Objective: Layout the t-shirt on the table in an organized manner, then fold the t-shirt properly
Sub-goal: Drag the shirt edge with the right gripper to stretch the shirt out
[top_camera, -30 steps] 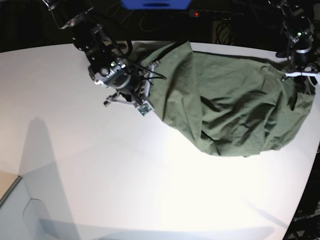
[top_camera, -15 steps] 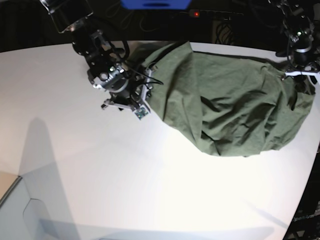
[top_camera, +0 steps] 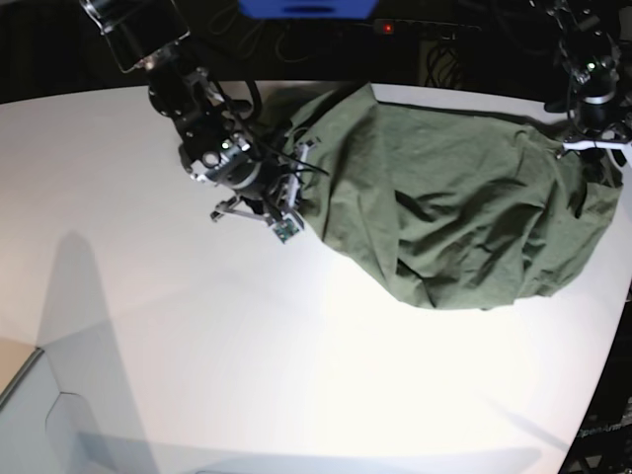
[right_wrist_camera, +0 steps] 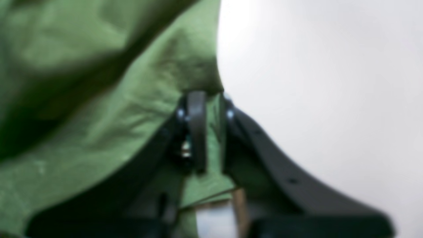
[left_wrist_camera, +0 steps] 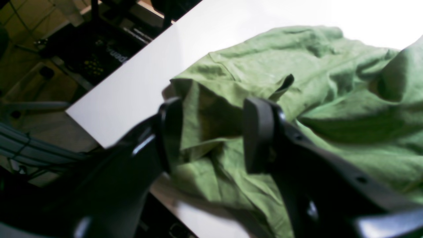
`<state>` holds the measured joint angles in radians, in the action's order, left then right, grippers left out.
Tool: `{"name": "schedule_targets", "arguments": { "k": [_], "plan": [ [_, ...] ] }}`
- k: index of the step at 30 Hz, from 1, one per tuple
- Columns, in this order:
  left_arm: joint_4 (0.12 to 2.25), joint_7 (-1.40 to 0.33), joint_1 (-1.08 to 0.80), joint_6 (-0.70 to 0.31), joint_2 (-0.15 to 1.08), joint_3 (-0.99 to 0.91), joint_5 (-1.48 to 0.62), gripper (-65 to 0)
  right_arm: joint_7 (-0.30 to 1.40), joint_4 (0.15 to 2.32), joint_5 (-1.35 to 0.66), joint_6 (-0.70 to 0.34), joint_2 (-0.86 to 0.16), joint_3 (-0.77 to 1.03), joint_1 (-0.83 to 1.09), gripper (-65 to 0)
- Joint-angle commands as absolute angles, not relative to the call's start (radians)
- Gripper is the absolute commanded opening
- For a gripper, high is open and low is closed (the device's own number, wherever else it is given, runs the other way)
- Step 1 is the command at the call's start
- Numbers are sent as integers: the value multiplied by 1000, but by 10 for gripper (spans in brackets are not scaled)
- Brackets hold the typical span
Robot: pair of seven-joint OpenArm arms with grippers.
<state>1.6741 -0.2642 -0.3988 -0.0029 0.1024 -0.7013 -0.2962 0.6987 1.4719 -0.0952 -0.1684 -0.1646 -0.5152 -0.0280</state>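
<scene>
Right now the right gripper (right_wrist_camera: 211,132) is just closing on the t-shirt (top_camera: 464,207), a thin fold of its edge btwn the fingers (right_wrist_camera: 196,129), just above the table (top_camera: 247,375). Left gripper (left_wrist_camera: 211,132) has its jaws apart w/ a bunched fold of green cloth sitting btwn them; can't tell if the pads actually touch it. Shirt lies crumpled on the table's far side, long axis running across the base view from the right gripper to the left one, lower edge sagging toward the camera.
</scene>
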Motion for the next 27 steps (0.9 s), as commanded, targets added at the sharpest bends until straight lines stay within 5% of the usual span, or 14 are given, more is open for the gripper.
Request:
{"name": "schedule_targets", "arguments": {
  "k": [1, 15, 27],
  "plan": [
    [1690, -239, -398, 2, 116, -708, -298, -366, 811, 1442, -71, -176, -177, -515, -10, -650],
    [1690, -239, -398, 2, 116, -704, -298, -366, 811, 1942, -70, -176, -199, -328, -35, -650],
    [1851, -239, -435, 2, 33, -713, -298, -366, 811, 1822, -70, -176, -217, -193, -318, -650]
  ]
}}
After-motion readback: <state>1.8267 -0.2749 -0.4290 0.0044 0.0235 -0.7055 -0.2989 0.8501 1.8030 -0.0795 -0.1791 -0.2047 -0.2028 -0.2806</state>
